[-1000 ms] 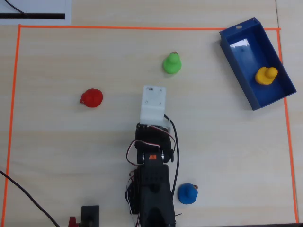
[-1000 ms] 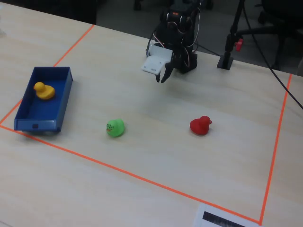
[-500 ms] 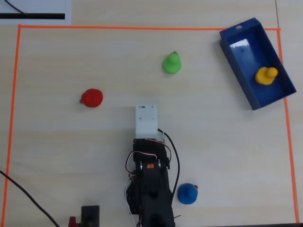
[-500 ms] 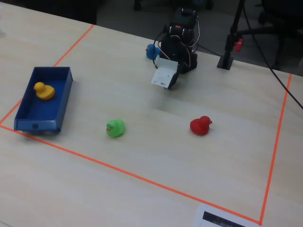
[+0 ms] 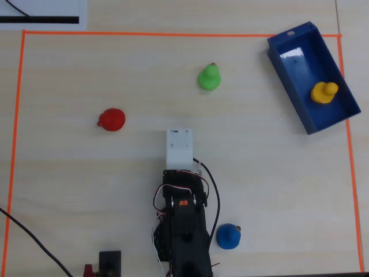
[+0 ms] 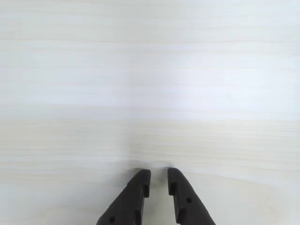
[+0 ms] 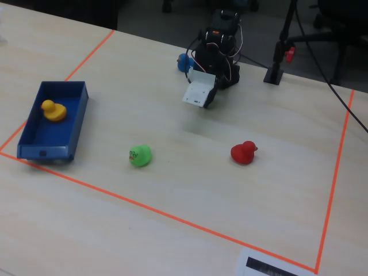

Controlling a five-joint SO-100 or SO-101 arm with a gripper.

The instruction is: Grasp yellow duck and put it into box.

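The yellow duck [image 5: 323, 92] sits upright inside the dark blue box [image 5: 300, 63] at the far right of the overhead view. In the fixed view the duck [image 7: 53, 110] is in the box [image 7: 46, 152] at the left. My gripper [image 6: 159, 172] is far from both, low over bare table just ahead of the arm's base. Its black jaws are nearly closed with a narrow gap and hold nothing. In the overhead view the white wrist housing [image 5: 179, 147] hides the jaws.
A green duck [image 5: 209, 77] lies mid-table, a red duck [image 5: 112, 119] to the left and a blue duck [image 5: 228, 236] beside the arm's base. Orange tape [image 5: 173, 34] frames the work area. A black stand [image 7: 276, 69] is beside the arm.
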